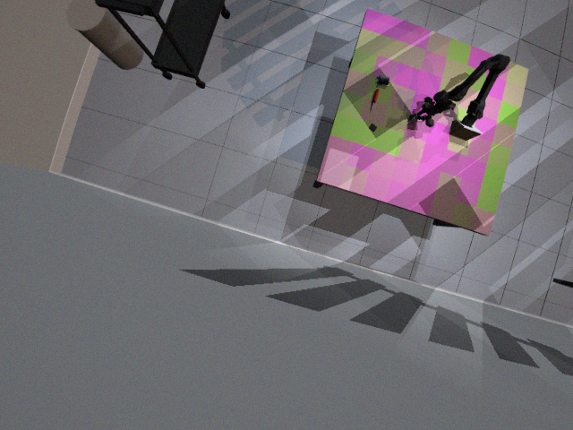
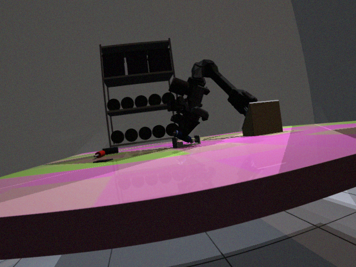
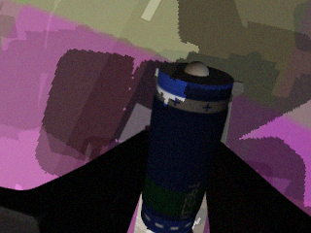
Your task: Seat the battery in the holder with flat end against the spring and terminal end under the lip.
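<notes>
The blue battery (image 2: 183, 137) (image 3: 187, 150) is tilted over the holder (image 2: 176, 143) in the exterior view. Its left end is raised above the holder's taller left block, and its right end is low beside the spring at the right end piece. The wrist view shows the terminal nub at the battery's far end, with pale grey parts of the holder partly hidden beneath it. My gripper (image 2: 187, 133) (image 3: 180, 146) is shut on the battery, one dark finger on each side. Contact between the flat end and the spring is too small to tell.
A red-handled tool (image 1: 375, 95) (image 2: 100, 153) lies on the table beside a dark cylinder (image 1: 382, 81) (image 2: 111, 150). A small dark flat piece (image 1: 372, 127) (image 2: 103, 160) lies near them. A brown block (image 1: 465, 131) (image 2: 266, 118) stands by the arm's base.
</notes>
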Controlling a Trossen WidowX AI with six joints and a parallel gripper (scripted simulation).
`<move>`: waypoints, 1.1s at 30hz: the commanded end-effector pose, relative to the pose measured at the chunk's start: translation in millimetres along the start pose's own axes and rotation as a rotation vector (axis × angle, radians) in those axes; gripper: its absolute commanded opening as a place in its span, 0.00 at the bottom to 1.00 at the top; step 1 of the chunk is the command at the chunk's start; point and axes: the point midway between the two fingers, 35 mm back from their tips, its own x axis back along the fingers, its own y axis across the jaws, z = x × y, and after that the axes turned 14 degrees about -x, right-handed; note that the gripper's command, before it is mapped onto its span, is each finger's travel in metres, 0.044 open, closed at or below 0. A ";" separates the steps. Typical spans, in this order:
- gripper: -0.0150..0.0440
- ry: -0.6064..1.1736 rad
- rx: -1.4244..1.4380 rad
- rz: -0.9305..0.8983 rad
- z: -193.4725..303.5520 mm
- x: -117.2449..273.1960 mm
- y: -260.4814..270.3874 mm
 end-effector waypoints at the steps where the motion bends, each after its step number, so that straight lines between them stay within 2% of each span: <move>1: 0.40 -0.003 0.000 0.000 3.8 -0.7 -3.7; 33: 0.40 0.004 0.001 -0.004 25.0 7.9 -8.5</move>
